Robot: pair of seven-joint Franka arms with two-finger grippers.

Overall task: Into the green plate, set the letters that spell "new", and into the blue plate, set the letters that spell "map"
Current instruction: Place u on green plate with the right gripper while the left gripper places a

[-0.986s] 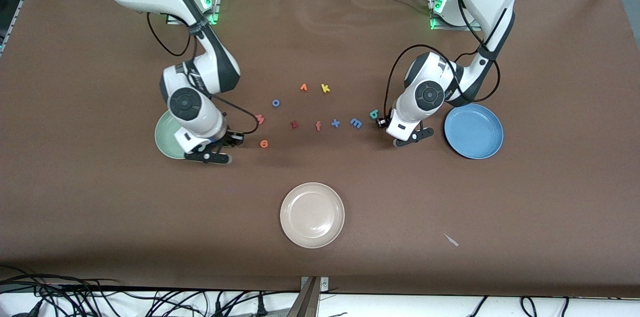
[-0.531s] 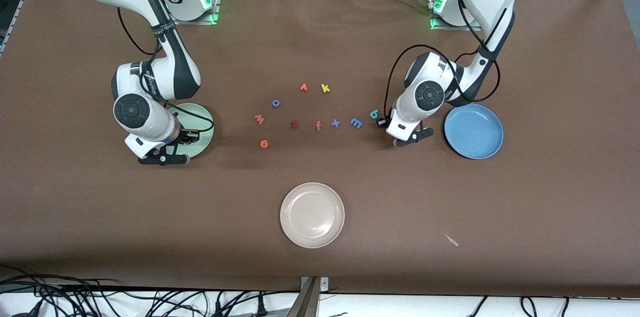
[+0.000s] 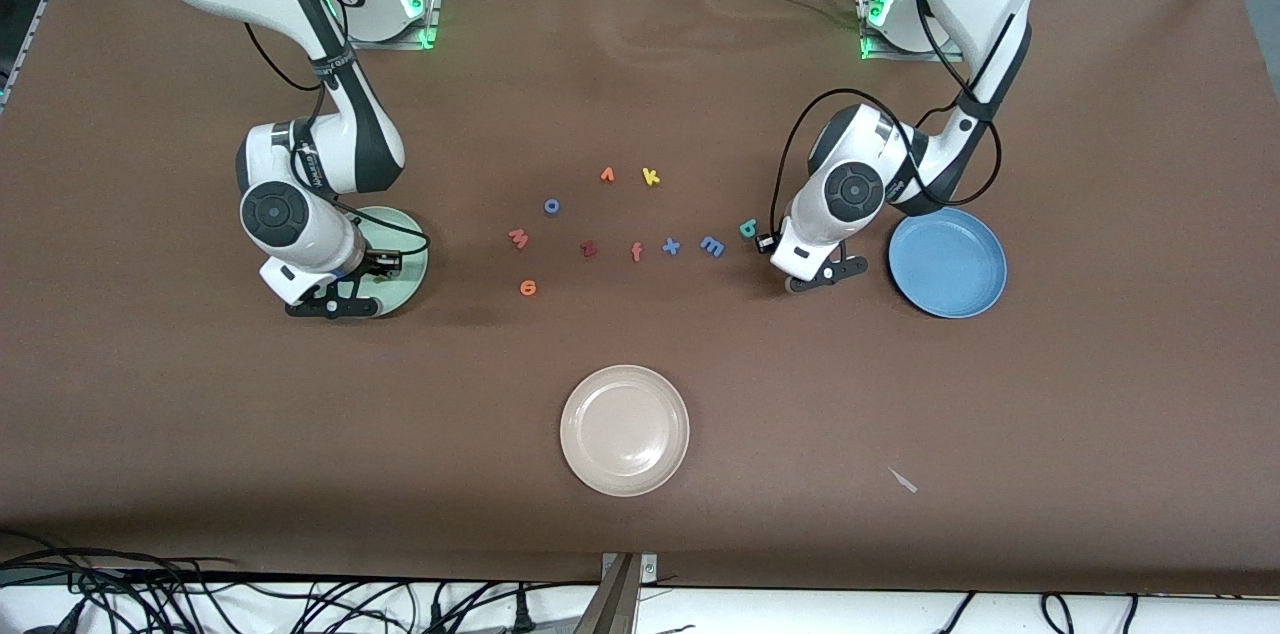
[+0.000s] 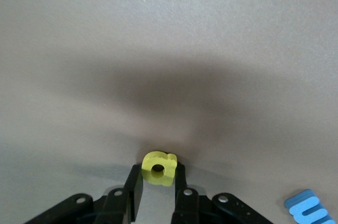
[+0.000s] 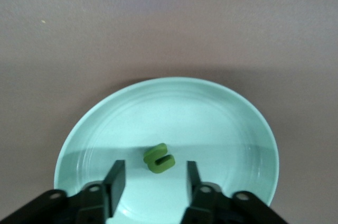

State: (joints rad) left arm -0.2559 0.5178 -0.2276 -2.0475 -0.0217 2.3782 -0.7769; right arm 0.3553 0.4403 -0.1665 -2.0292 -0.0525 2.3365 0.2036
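Observation:
My right gripper hangs open over the pale green plate. The olive-green n lies loose in that plate between the fingers. In the front view this gripper is over the plate. My left gripper is shut on the yellow p, low over the table between the teal a and the blue plate. The blue m, pinkish w and orange e lie on the table.
Other letters lie mid-table: a blue x, a salmon f, a dark red z, a blue o, a yellow k and an orange one. A cream plate sits nearer the front camera.
The right arm swung from beside the letters to over the green plate, opened and let the n go. The left gripper closed on the yellow p.

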